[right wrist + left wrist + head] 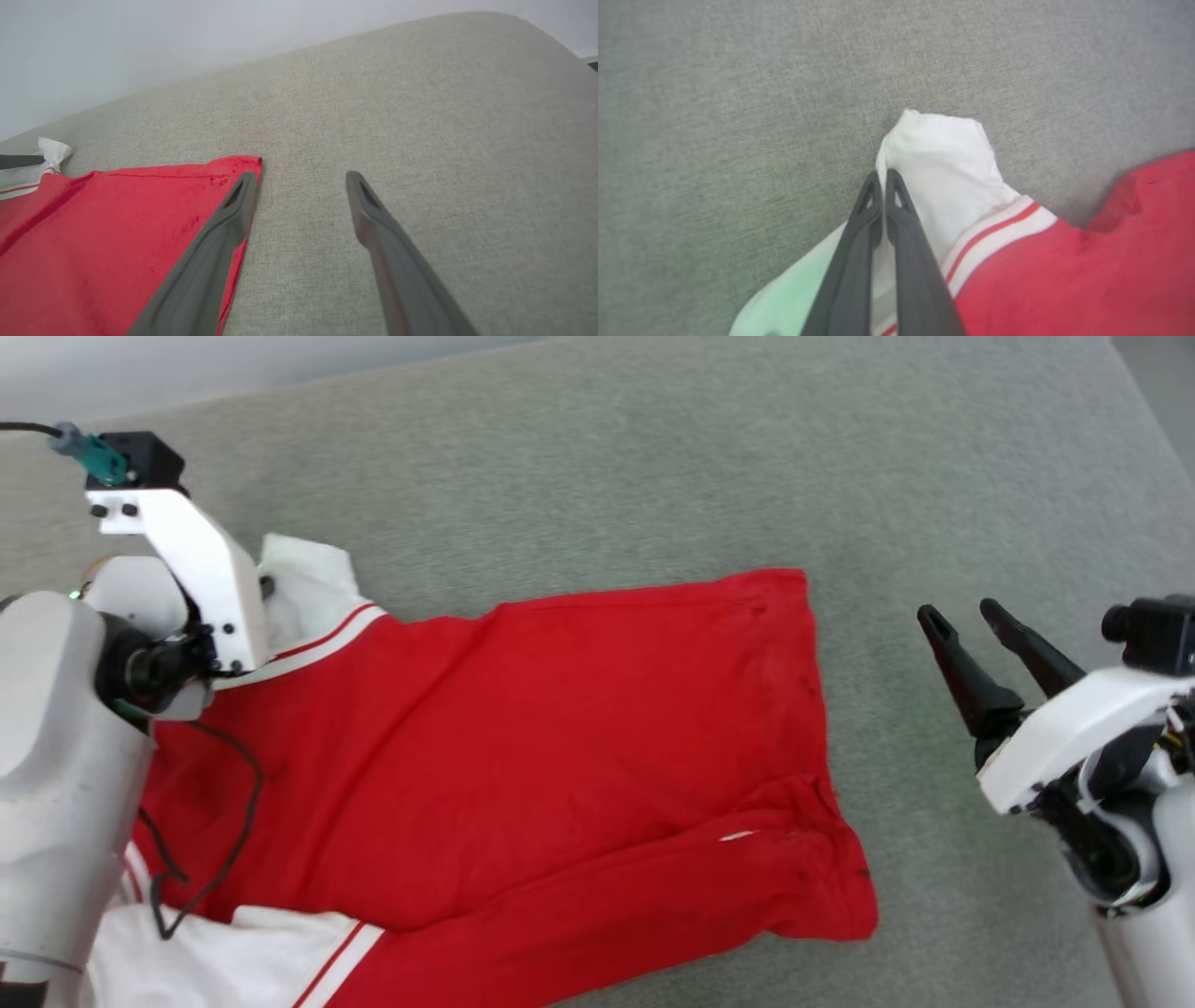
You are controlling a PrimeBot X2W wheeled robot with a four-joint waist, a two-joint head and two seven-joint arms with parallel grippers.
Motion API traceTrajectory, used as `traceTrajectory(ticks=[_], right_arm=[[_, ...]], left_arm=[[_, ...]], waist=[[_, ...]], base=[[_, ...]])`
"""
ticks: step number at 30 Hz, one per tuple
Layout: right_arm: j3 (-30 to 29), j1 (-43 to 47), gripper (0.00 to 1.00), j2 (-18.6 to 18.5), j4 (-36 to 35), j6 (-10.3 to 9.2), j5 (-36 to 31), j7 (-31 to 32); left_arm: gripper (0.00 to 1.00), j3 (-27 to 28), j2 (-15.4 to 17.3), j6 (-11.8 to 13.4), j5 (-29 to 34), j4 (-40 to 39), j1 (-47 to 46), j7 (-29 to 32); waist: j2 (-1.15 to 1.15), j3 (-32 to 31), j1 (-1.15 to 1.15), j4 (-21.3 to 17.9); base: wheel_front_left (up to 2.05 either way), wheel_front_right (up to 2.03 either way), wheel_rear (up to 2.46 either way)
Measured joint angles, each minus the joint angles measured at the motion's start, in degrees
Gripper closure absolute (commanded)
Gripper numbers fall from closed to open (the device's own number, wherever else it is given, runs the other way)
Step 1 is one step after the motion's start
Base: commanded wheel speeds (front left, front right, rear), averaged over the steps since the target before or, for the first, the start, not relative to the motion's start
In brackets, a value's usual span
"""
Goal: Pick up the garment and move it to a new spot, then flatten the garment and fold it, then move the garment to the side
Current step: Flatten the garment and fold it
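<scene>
Closest to the head camera is the pale left forearm (47, 737) at the lower left, a thin black cable (245, 803) looping off it across red cloth. And there's the shirt (560, 737), spread over the grey woven surface (653, 457), lying at a slant, its red body mostly flat with one long crease running toward the near right corner. A white sleeve (303, 569) pokes out at the far left, just past the wrist bracket, and a second white patch with a red stripe sits at the bottom edge.

Over to the left wrist camera: the left claw (883, 175) is pinched tight, fingers all but touching, clamped on the edge of that white sleeve (938, 154), which bunches up at the tips. The red-and-white striped trim (994, 228) runs just to the right of the fingers, then the red body (1064, 275).

On the other side, the right claw (960, 612) hangs spread wide with nothing in it, off to the right of the shirt and apart from it. Its own camera shows the claw (301, 176) above bare grey weave, one finger crossing the shirt's (93, 233) far corner.
</scene>
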Motion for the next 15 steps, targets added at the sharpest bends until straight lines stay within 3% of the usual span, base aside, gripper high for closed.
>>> traceTrajectory(ticks=[10,15], right_arm=[[1.89,-9.42,0.00,-5.67,10.12,0.00,7.26,24.16],[2.80,-13.88,0.00,-6.06,13.80,0.00,7.48,29.87]], left_arm=[[1.00,-1.45,-4.34,-1.33,2.32,-3.93,-1.99,-8.91],[1.00,-2.12,-5.55,-1.47,2.88,-5.99,-2.81,-10.38]], waist=[[0.00,-0.87,0.00,8.14],[0.00,0.99,0.00,10.85]], base=[[0.00,0.00,0.00],[0.00,0.00,0.00]])
